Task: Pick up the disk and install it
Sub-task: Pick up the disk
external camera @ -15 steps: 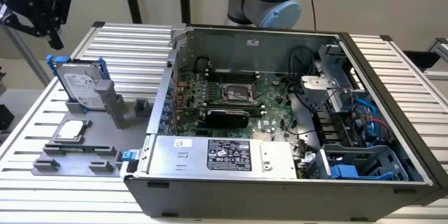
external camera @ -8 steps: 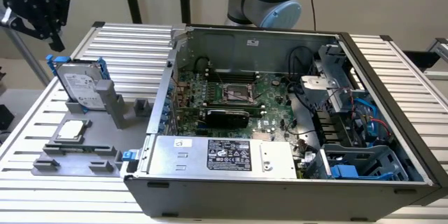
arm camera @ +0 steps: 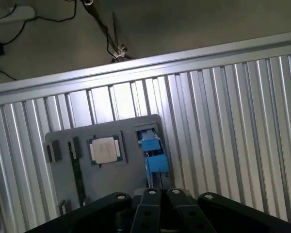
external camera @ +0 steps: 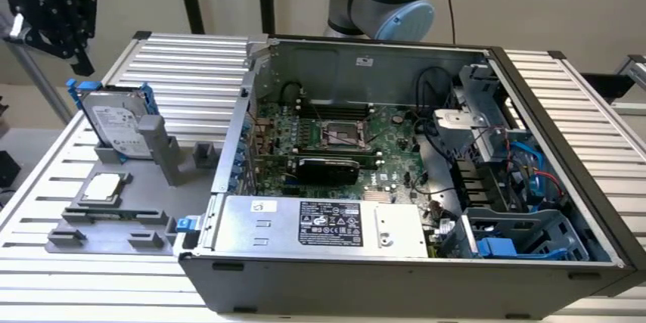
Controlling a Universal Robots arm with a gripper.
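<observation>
The disk [external camera: 113, 122] stands upright on its edge in a slot of the grey fixture plate [external camera: 76, 217], at the exterior view's left, beside the open computer case. It is silver-grey with a white label and a bright blue carrier. My gripper [external camera: 76, 54] hangs above and a little to the left of it, not touching it. In the wrist view I look down on the disk [arm camera: 153, 154], seen edge-on as a blue strip. The gripper [arm camera: 162, 196] is high over the plate, its fingers [arm camera: 148, 206] close together with nothing held.
A small square silver CPU chip [external camera: 104, 187] [arm camera: 105, 149] lies on the fixture plate near the disk. The open case [external camera: 404, 149] holds a motherboard, a grey power-supply box [external camera: 323, 225] and blue drive bays [external camera: 515, 240]. Everything rests on a ribbed aluminium table [arm camera: 223, 126].
</observation>
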